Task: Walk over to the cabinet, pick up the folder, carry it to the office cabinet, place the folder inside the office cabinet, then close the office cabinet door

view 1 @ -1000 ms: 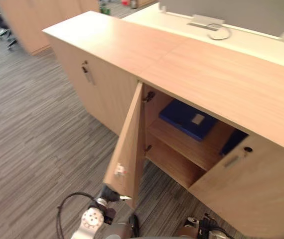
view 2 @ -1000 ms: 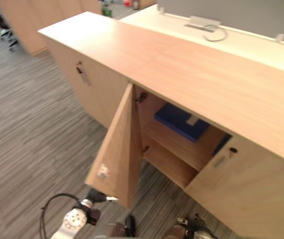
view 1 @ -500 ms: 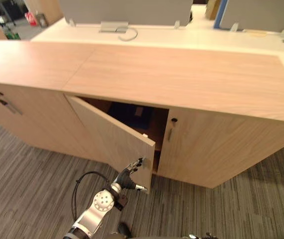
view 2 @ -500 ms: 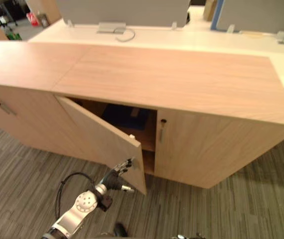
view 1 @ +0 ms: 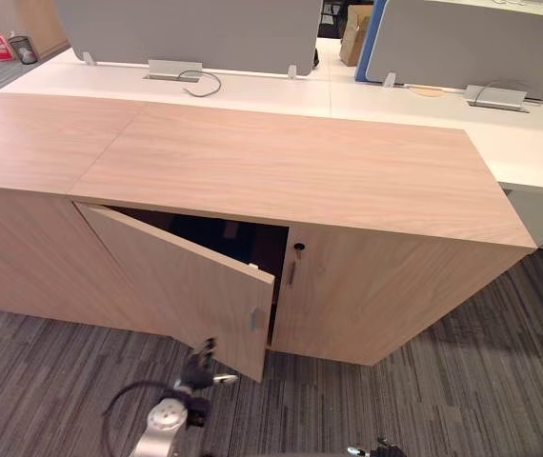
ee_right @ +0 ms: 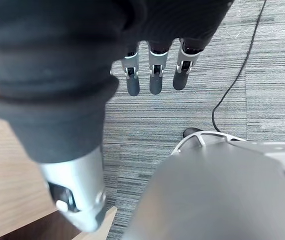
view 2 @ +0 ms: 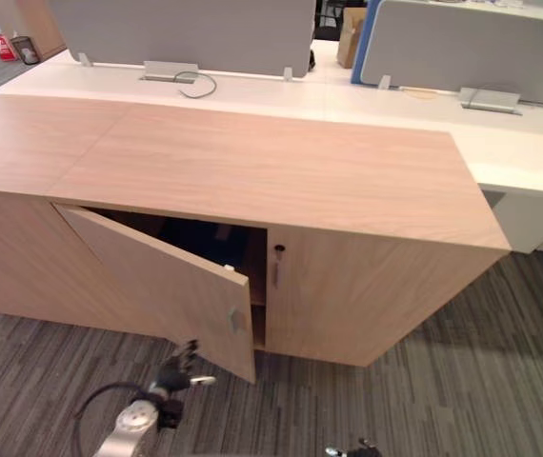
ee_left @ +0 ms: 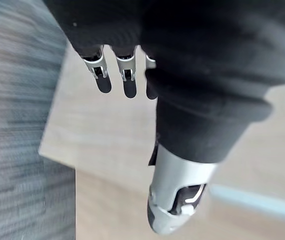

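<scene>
Your office cabinet door (view 1: 181, 286) is standing partly open; the folder (view 1: 210, 231) is inside the cabinet, just a dark blue shape in the gap, so you can barely make it out; your left hand (view 1: 201, 359) is down by the door's lower edge, fingers (ee_left: 128, 85) straight and released, holding nothing; your right hand (ee_right: 155, 80) is over the carpet (view 1: 443, 381), fingers relaxed, nothing in it either.

No legible text, no labels, numbers or signs on office cabinet (view 1: 281, 171)
</scene>
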Tool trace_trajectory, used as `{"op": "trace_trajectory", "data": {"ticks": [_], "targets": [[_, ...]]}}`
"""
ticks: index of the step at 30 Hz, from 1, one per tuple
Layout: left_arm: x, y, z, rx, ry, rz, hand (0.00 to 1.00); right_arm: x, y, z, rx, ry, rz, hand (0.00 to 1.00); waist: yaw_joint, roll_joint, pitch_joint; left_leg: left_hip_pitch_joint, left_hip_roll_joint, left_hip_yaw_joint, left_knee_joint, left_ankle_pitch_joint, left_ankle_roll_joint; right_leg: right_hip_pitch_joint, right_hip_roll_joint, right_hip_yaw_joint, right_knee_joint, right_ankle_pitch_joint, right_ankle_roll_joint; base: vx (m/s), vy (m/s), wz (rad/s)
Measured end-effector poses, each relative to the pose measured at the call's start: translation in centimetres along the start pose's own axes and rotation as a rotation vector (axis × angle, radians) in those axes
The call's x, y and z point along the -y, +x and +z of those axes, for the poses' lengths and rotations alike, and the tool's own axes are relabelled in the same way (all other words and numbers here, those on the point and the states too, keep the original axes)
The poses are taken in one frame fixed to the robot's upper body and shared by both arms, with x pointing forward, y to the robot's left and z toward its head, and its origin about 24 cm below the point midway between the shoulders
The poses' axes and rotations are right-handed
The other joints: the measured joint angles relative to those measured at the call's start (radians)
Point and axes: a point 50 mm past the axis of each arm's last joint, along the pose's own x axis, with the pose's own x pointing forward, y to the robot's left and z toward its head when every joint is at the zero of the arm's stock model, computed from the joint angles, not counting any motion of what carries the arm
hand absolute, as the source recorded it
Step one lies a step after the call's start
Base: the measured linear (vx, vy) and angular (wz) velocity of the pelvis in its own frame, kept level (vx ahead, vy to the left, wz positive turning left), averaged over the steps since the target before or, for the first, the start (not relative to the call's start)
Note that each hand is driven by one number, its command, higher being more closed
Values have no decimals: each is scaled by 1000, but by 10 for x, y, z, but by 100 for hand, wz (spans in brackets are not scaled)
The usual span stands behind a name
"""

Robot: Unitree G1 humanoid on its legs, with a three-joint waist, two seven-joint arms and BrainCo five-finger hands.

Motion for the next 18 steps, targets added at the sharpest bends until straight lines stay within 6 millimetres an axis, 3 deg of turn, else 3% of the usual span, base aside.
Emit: {"op": "trace_trajectory", "data": {"ticks": [4,6,7,11,13,17,18], "targets": [[-38,-17,-33,-108,-161,283,0,-1,0,3,17,37,-10,0,23,0,9,34,-6,-2,-49,28,-7,19,10,0,-6,-14,-19,-15,-17,2],[-55,-35,-67,-247,-240,433,0,-4,0,10,57,65,-9,0,28,-5,12,48,-10,-3,-67,39,-12,28,14,5,-10,-30,-29,-41,-22,2],[-57,-40,-75,-282,-254,461,0,-6,0,12,67,68,-5,0,30,-8,13,49,-11,-4,-69,42,-11,28,13,8,-11,-34,-24,-40,-28,0],[-47,-76,-124,-501,-368,558,0,-14,-1,16,78,91,17,0,54,-11,17,62,-10,-3,-68,46,-11,41,14,22,-11,-45,-8,0,0,0],[-41,-88,-136,-558,-407,578,0,-21,-1,18,82,98,33,0,60,-19,26,57,3,-4,-24,29,-14,52,15,25,-11,-52,-6,-10,-50,-1],[-37,-90,-139,-566,-486,607,0,-32,-2,21,84,108,61,0,78,-16,53,-53,109,-63,271,-92,1,63,44,36,-6,-56,0,-46,-150,-3],[-36,-87,-137,-557,-488,601,0,-31,-2,21,81,107,60,0,87,-10,63,-95,139,-124,356,-110,4,62,59,46,-3,-56,0,-45,-91,-10]]}}
